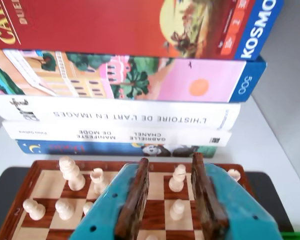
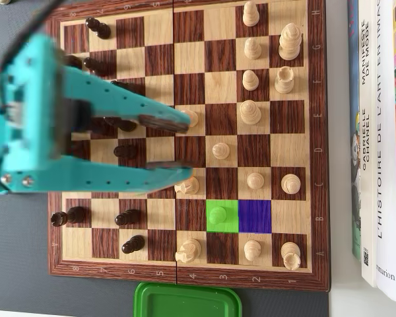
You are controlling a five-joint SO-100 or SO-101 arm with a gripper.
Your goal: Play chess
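Wooden chessboard (image 2: 317, 132) lies flat, white pieces (image 2: 251, 112) upright toward the books, dark pieces (image 2: 125, 152) opposite.

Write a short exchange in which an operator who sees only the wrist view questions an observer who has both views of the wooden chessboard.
Operator: Past the teal two-finger hand I see only pale wooden chess pieces. Is any square marked?
Observer: Yes. In the overhead view one bright green square stands out, with a pawn on it.
Operator: Where are the opponent's men?
Observer: The dark wooden chess pieces stand along the left side of the overhead view, some of them under the arm.
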